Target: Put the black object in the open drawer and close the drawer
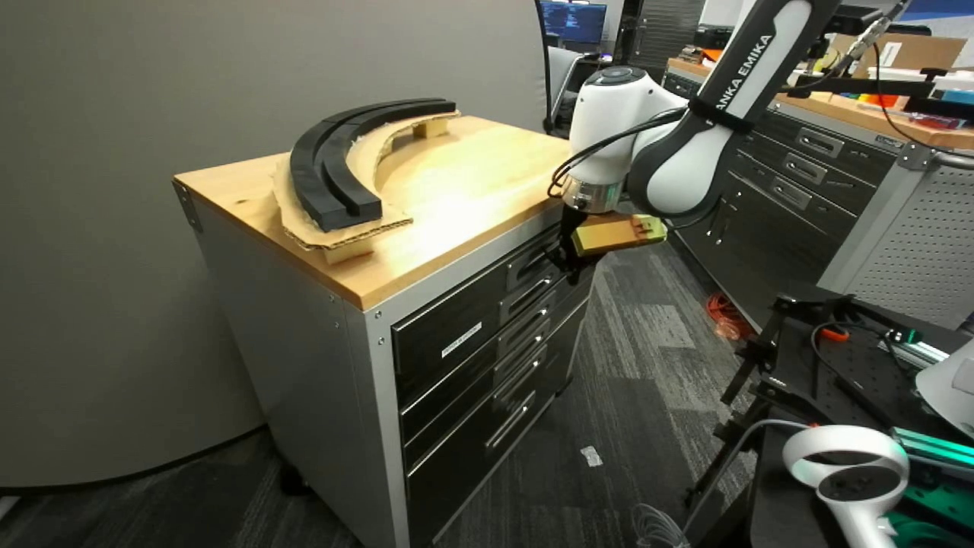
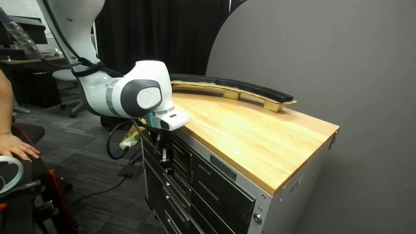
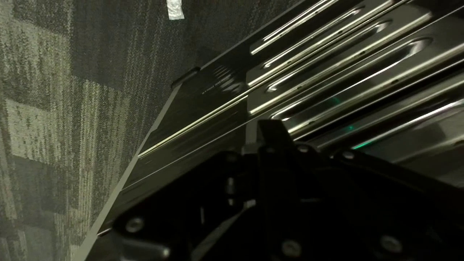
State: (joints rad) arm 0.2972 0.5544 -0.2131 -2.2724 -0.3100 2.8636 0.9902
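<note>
The black object does not show in any view. The topmost drawer of the wood-topped cabinet has a dark front (image 1: 426, 352) that sits flush with the cabinet; it also shows in an exterior view (image 2: 224, 196). It looks shut, so its inside is hidden. My gripper (image 1: 572, 275) points down just in front of the drawer fronts, below the wooden top's edge, and also shows in an exterior view (image 2: 169, 169). In the wrist view its dark fingers (image 3: 266, 132) are together, with nothing seen between them. I cannot tell whether it touches a drawer handle.
Large black curved pieces (image 1: 327, 164) rest on cardboard on the wooden top (image 1: 472, 183). Lower drawers with metal handles (image 1: 517, 426) are below. A yellow block (image 1: 612, 234) is on my wrist. A dark cart (image 1: 860, 373) stands at the right. A person's hand (image 2: 16, 148) is nearby.
</note>
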